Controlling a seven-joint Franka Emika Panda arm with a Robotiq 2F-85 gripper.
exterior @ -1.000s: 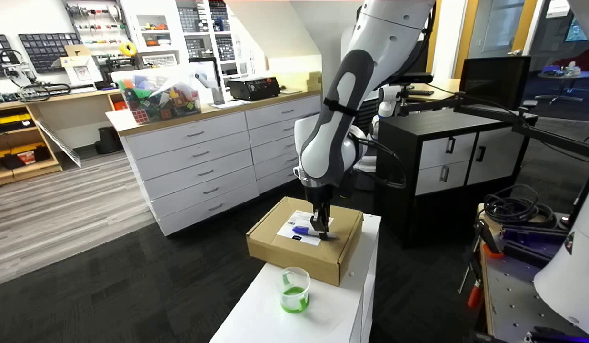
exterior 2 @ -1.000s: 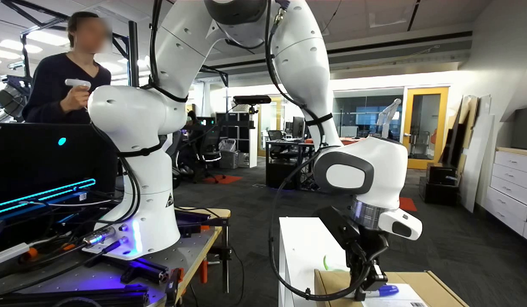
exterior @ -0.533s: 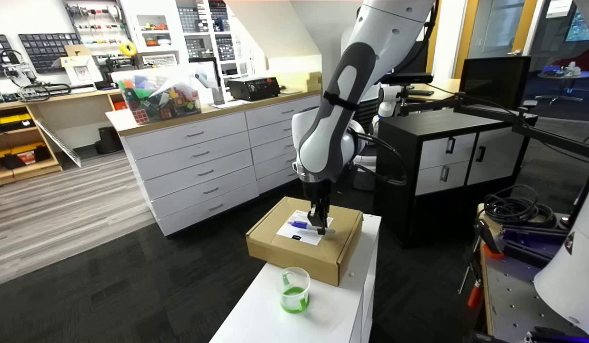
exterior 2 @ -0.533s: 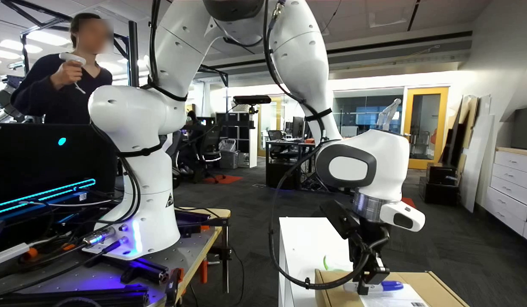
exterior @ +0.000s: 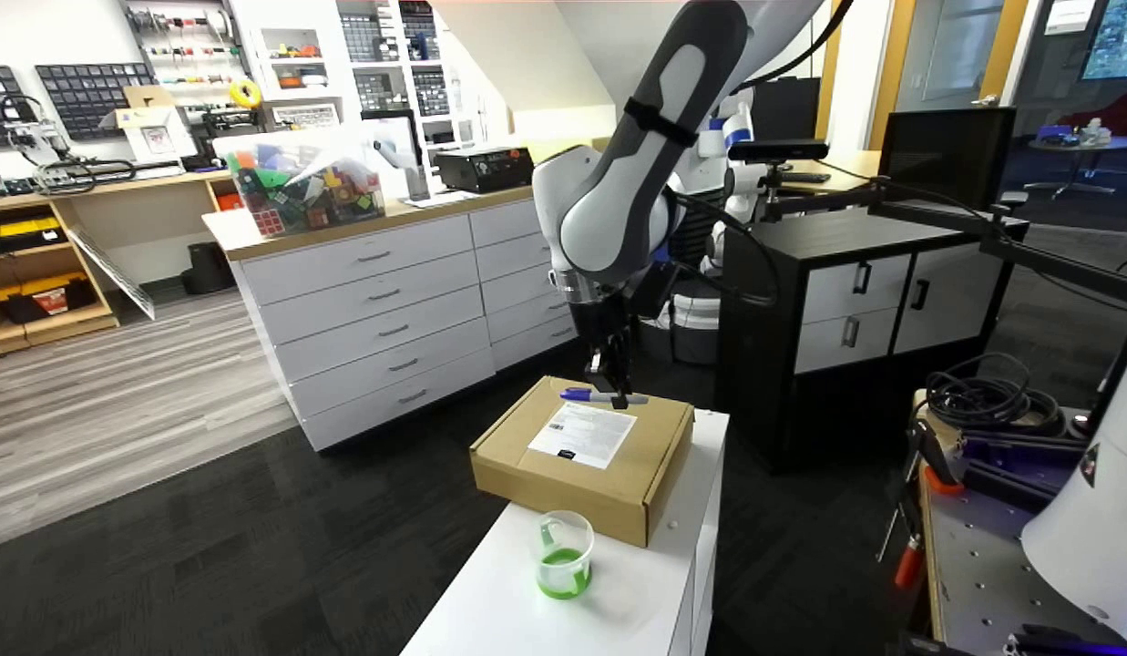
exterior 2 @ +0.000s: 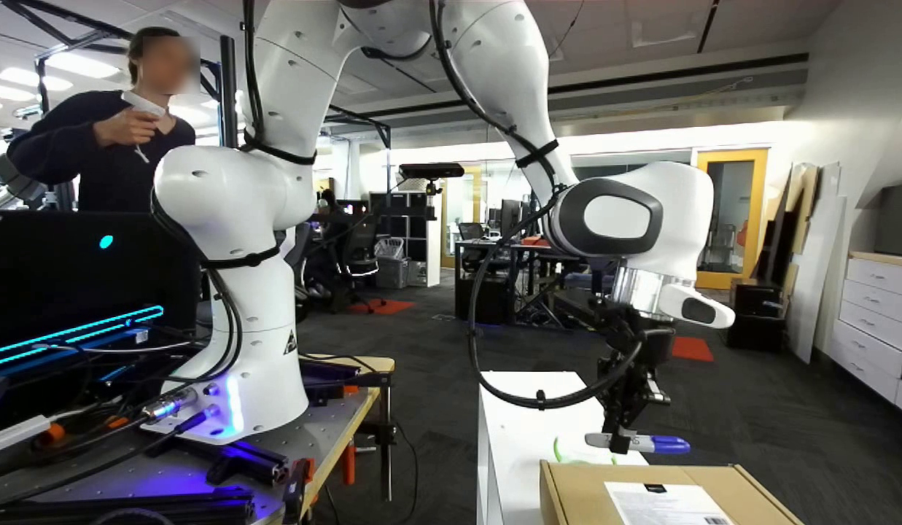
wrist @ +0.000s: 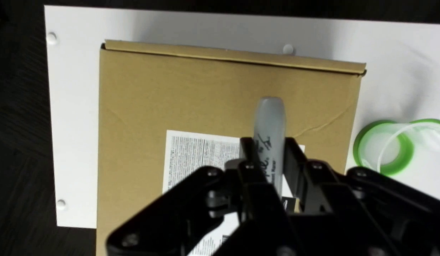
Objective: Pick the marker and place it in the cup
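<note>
While the gripper (wrist: 269, 153) hangs over the cardboard box (wrist: 163, 96), its two fingers (wrist: 293, 151) press in on the marker (wrist: 269, 121) from opposite sides, and the space between them is only as wide as the barrel. In an exterior view the marker runs almost level, left to right: grey end (exterior 2: 598, 440), the dark fingers across the barrel, then the blue cap (exterior 2: 670, 444) (hidden by the gripper in the wrist view). A gap shows between the marker and the box top.

Across the wrist view from the left, dark floor (wrist: 20, 124) gives way to the straight edge of the white cabinet top (wrist: 74, 142), then a strip of that white surface, then the box's left side. The box top spreads beneath the gripper, its printed label (wrist: 191, 153) partly hidden by the fingers. Higher in the view a folded flap (wrist: 234, 56) edges the box, with a band of white beyond it. Past the box's right edge stands the cup (wrist: 404, 151), green at the base and translucent above, just beside the box; whether they touch is hard to make out.

In an exterior view a drawer unit (exterior: 390, 301) stands well apart on the left; then come the box and, on its near side, the upright cup, with white surface running on toward the camera; farther right is a black cabinet (exterior: 850, 301).
</note>
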